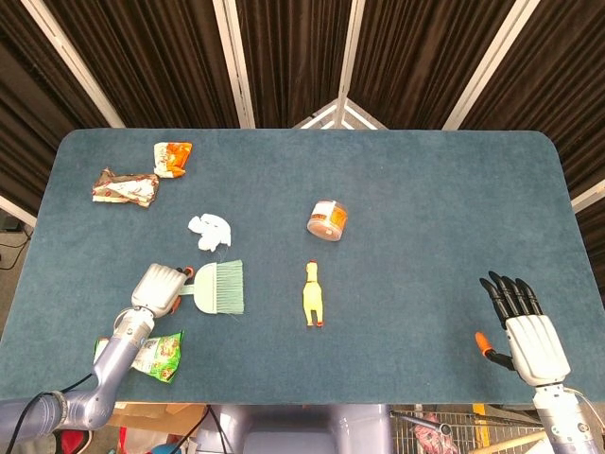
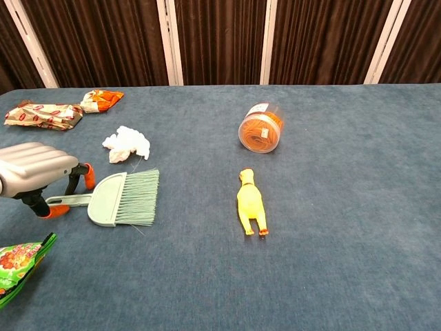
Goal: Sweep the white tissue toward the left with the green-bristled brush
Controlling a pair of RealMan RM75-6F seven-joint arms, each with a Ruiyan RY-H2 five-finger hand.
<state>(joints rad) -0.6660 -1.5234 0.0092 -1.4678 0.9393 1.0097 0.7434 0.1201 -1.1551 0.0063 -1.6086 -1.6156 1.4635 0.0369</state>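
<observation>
The green-bristled brush lies flat on the blue table, bristles pointing right and its pale handle pointing left. My left hand is at the brush's left end, with its fingers curled around the handle. The crumpled white tissue sits just beyond the brush, a little way from the bristles and not touching them. My right hand hovers at the table's near right corner, fingers stretched out and holding nothing. The chest view does not show it.
An orange-lidded jar lies on its side mid-table, with a yellow rubber chicken in front of it. Two snack packets lie far left. A green packet is by the near left edge.
</observation>
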